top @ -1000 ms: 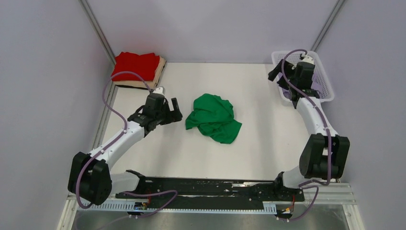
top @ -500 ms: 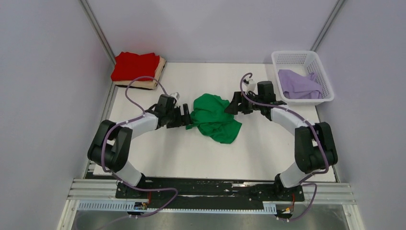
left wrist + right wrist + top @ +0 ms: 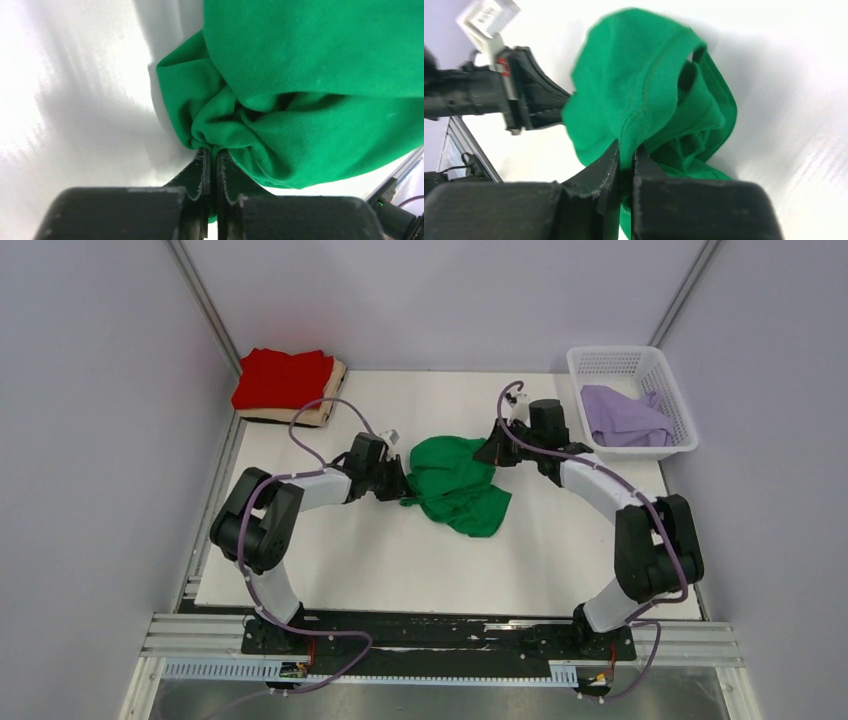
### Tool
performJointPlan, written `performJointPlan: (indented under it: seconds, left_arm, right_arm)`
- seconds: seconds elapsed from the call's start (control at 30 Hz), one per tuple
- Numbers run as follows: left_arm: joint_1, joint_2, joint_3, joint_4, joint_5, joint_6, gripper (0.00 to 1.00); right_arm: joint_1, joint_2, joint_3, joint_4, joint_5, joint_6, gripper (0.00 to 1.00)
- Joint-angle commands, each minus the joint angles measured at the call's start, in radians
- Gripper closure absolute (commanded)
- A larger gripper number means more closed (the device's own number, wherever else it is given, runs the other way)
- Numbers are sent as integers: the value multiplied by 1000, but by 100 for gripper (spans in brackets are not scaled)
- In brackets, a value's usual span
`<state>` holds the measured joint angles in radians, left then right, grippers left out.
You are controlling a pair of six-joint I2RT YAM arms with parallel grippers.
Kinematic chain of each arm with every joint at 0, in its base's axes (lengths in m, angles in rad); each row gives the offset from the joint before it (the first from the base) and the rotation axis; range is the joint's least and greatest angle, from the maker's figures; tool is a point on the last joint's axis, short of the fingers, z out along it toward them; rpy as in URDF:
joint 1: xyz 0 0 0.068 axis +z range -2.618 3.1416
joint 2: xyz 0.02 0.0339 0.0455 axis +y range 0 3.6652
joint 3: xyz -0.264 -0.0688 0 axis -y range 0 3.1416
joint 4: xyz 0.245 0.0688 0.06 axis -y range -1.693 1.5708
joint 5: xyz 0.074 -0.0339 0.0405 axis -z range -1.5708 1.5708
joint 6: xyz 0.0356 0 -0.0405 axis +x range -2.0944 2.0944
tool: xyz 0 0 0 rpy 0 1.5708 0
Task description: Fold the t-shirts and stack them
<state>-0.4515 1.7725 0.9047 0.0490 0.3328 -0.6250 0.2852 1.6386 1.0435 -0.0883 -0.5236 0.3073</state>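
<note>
**Top external view.** The green t-shirt (image 3: 455, 485) is seen crumpled in a heap near the middle of the table (image 3: 400, 570). The left gripper (image 3: 402, 486) is placed at the heap's left edge and the right gripper (image 3: 494, 452) at its upper right edge; both are touching the cloth. The red t-shirt (image 3: 285, 378) is found folded at the far left corner, laid on the tan t-shirt (image 3: 322, 416), of which only an edge is shown. The lavender t-shirt (image 3: 625, 415) is left unfolded inside the white basket (image 3: 612, 358) at the far right.

**Left wrist view.** The jaws of the left gripper (image 3: 211, 152) are seen almost together, with a thin fold of green cloth pinched between the tips. The bulk of the shirt is bunched just beyond them, on the table.

**Right wrist view.** The jaws of the right gripper (image 3: 626, 150) are likewise clamped on a seamed edge of the green shirt; whether it is hem or collar cannot be told. The left gripper is visible across the heap, touching it.

**Judgement.** Two shirts are taken as done. The step in hand is judged to be the spreading of the green one, with both grasps made and the lift just begun by the right gripper. For the next move, the two held points are to be raised and drawn apart so that the cloth is opened and laid flat. If matching points are not held, a twisted sheet is to be expected and a regrasp needed. The thin pinches may be lost under a sharp pull.
</note>
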Motion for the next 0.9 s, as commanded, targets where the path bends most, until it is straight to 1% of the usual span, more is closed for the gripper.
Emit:
performJointPlan:
  seconds: [0.0,0.13,0.2,0.27,0.3,0.33,0.4,0.5,0.57,0.67,0.87]
  left_arm:
    - [-18,-54,70,-16,-35,-1,100]
    - [-18,-212,108,-100,-172,43,100]
    - [-18,-324,120,-134,-264,70,100]
    - [-18,-486,148,-169,-319,109,100]
    - [-18,-526,176,-191,-342,123,100]
    - [-18,-598,192,-201,-368,155,100]
    - [-19,-685,253,-221,-390,198,100]
    - [-21,-767,379,-242,-375,247,100]
    - [-21,-803,463,-251,-315,291,100]
    - [-21,-850,573,-289,-243,315,100]
    - [-21,-954,634,-282,-143,341,100]
  right_arm:
    - [2,-182,-10,29,43,29,95]
    - [3,-306,9,-55,115,11,95]
    - [2,-367,42,-113,177,-9,95]
    - [3,-432,83,-159,251,-2,95]
    - [2,-470,104,-173,267,3,96]
    - [2,-522,122,-178,265,3,96]
    - [2,-592,166,-181,231,4,98]
    - [2,-676,250,-182,144,0,98]
    - [2,-715,298,-182,85,-1,98]
    - [2,-770,344,-182,6,2,99]
    - [2,-861,396,-182,-123,13,100]
